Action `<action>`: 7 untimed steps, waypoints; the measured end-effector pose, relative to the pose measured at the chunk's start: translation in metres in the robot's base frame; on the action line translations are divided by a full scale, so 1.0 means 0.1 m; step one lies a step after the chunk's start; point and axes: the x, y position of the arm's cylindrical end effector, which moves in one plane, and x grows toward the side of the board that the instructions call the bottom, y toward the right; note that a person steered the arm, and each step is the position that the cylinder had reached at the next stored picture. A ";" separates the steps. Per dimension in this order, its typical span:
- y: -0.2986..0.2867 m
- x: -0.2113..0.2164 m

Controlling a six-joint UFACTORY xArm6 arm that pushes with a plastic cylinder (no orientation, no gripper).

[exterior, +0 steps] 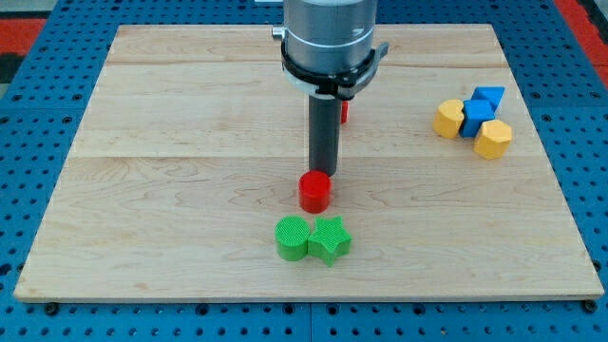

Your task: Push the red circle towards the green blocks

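Note:
The red circle lies near the middle of the wooden board, just above the two green blocks. The green circle and the green star sit side by side, touching, near the view's bottom. My tip stands right behind the red circle, on its upper right edge, touching or nearly touching it. A small gap separates the red circle from the green pair. The red star is mostly hidden behind the rod.
A cluster of two yellow blocks and two blue blocks sits at the view's right. The arm's grey body hangs over the board's top middle.

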 end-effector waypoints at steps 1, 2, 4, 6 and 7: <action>-0.01 0.12; -0.15 -0.01; -0.21 0.26; -0.21 0.06; 0.52 -0.38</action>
